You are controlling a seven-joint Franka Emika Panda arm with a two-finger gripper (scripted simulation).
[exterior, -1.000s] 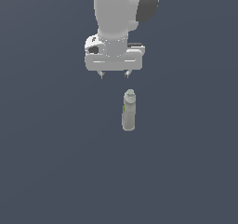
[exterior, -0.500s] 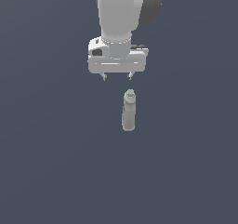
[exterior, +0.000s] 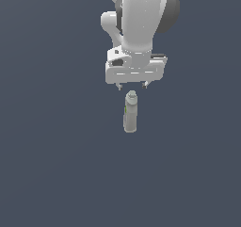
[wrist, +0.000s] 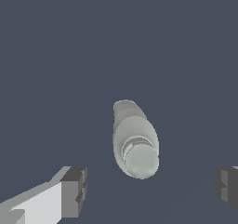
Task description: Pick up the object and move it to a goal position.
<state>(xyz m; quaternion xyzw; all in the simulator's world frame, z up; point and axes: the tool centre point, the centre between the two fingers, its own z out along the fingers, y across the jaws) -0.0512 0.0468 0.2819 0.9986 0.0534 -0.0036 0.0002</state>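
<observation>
Our gripper (exterior: 131,85) hangs wide open just above the bottle (exterior: 131,113) at frame centre, so we want to descend straight, straddling the cap (wrist: 139,160) evenly.

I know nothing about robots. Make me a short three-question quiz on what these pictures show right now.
1. True or false: the end effector is gripping the bottle.
2. In the wrist view, which part of the bottle faces the camera: A) base, B) cap, C) label?
3. Fill in: the fingers stand ____, one on each side of the bottle.

Key: 1 false, it hangs above the bottle without touching; 2 B; 3 open.
</observation>
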